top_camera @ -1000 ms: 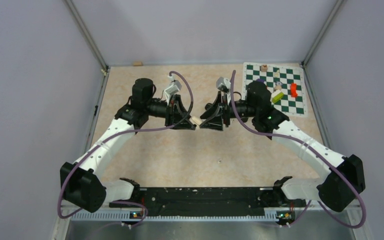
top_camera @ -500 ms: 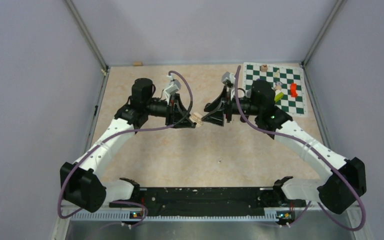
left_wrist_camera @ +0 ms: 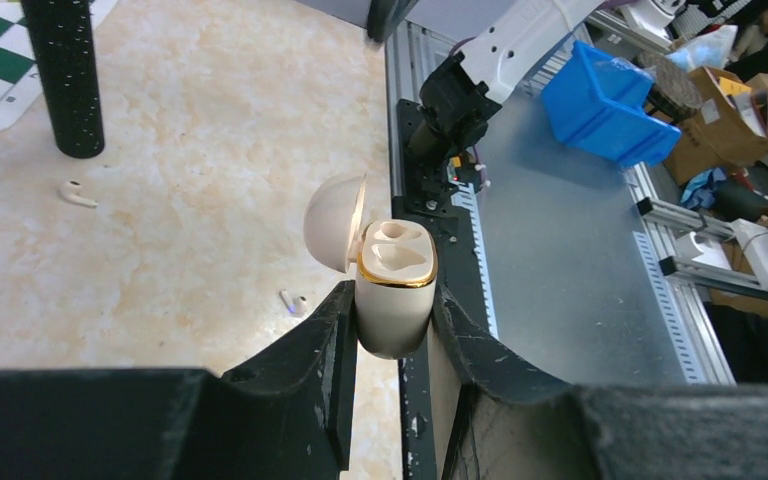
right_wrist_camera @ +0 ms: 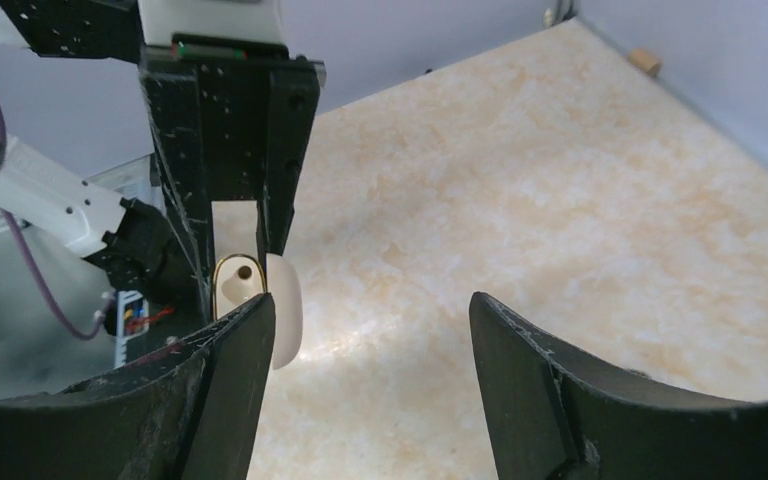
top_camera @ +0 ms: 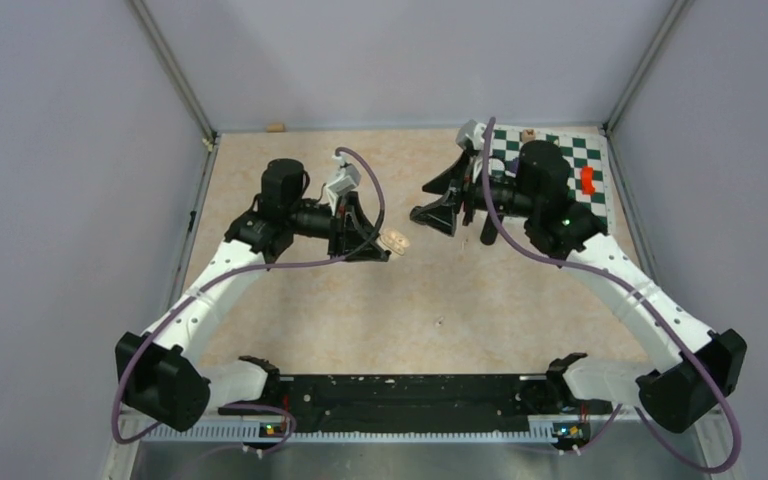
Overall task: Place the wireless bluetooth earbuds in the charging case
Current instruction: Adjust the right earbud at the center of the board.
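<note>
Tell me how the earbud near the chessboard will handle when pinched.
Probably very light: the earbud is tiny beside the charging case. Its rounded shell may slip out of a pinch. It could skid on the smooth table.

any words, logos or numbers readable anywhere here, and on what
No readable text in any view.
Charging case in the left gripper: plain, no marking visible.
Chessboard mat: squares only, no labels.
Cardboard boxes beyond the table: any print is too blurred to read.
</note>
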